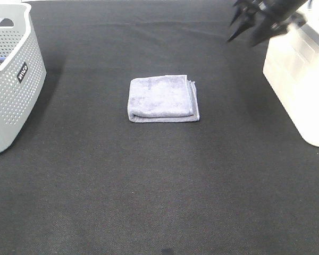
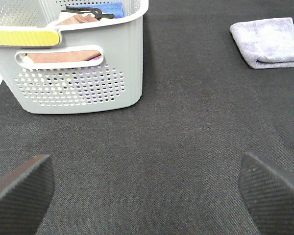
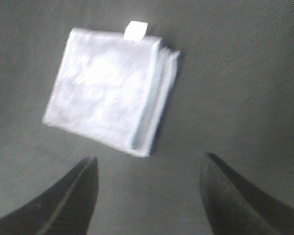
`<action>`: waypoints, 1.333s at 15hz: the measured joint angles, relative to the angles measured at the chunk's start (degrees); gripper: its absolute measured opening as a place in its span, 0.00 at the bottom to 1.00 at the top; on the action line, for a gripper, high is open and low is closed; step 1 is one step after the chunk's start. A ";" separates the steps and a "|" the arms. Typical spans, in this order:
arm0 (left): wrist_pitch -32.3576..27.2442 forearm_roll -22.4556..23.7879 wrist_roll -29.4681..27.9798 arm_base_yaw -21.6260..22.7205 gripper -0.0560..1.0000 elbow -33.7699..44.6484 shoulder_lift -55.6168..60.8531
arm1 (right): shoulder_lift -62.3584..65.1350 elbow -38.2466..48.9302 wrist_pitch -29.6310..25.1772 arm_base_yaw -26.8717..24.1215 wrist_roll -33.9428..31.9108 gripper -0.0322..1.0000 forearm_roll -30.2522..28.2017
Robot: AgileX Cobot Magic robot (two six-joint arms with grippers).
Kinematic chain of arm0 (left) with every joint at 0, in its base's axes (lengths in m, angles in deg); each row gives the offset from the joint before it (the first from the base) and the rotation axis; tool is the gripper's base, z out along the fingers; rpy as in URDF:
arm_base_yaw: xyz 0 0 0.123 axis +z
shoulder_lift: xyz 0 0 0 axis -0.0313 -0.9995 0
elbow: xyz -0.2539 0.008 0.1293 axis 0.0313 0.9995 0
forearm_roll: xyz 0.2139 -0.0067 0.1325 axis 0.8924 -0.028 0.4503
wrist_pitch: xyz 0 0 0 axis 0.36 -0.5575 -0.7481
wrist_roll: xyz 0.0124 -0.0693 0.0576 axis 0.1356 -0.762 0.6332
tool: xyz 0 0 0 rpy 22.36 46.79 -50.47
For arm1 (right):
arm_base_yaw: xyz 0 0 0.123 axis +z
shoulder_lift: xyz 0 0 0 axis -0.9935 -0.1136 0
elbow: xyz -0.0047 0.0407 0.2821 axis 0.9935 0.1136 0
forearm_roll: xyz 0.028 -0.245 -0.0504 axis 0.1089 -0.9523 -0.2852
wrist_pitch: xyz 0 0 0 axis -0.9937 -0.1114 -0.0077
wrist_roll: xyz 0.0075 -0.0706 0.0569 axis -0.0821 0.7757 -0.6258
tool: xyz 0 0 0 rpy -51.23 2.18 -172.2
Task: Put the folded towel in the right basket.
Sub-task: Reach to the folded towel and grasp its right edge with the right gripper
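A folded lavender-grey towel (image 1: 163, 99) lies flat on the black table, near the middle. It also shows in the left wrist view (image 2: 269, 41) and in the right wrist view (image 3: 110, 88), where a small white tag sticks out from one edge. The right basket (image 1: 300, 74) is white and stands at the right edge. My right gripper (image 1: 248, 33) is open and empty, raised at the far right, beside the basket and apart from the towel; it appears in the right wrist view (image 3: 147, 188). My left gripper (image 2: 147, 188) is open and empty, raised over bare cloth.
A grey perforated basket (image 1: 13, 79) stands at the left edge; in the left wrist view (image 2: 78, 73) it holds brown and blue cloths and a dark object. The black cloth (image 1: 159, 186) covers the whole table.
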 joint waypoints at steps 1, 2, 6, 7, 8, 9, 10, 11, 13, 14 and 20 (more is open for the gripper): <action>0.00 0.00 0.00 0.00 0.97 0.00 0.00 | -3.04 -2.75 -2.01 0.00 0.00 0.60 1.95; 0.00 0.00 0.00 0.00 0.97 0.00 0.00 | -6.42 -5.50 -3.44 0.00 -0.06 0.60 3.44; 0.00 0.00 0.00 0.00 0.97 0.00 0.00 | -15.93 -13.81 -5.04 0.57 -0.11 0.60 4.41; 0.00 0.00 0.00 0.00 0.97 0.00 0.00 | -17.59 -14.78 -5.21 1.32 -0.11 0.60 4.41; 0.00 0.00 0.00 0.00 0.97 0.00 0.00 | -19.31 -15.76 -5.33 2.35 -0.11 0.60 4.47; 0.00 0.00 0.00 0.00 0.97 0.00 0.00 | -20.74 -16.39 -5.27 3.15 -0.11 0.60 4.58; 0.00 0.00 0.00 0.00 0.97 0.00 0.00 | -23.15 -17.19 -5.39 3.67 -0.11 0.60 5.56; 0.00 0.00 0.00 0.00 0.97 0.00 0.00 | -23.15 -17.19 -5.39 3.67 -0.11 0.60 5.56; 0.00 0.00 0.00 0.00 0.97 0.00 0.00 | -26.30 -18.62 -5.27 3.67 -0.11 0.65 5.96; 0.00 0.00 0.00 0.00 0.97 0.00 0.00 | -27.96 -20.00 -5.27 3.61 -0.17 0.66 5.90; 0.00 0.00 0.00 0.00 0.97 0.00 0.00 | -33.63 -24.75 -5.33 3.61 -1.66 0.66 6.19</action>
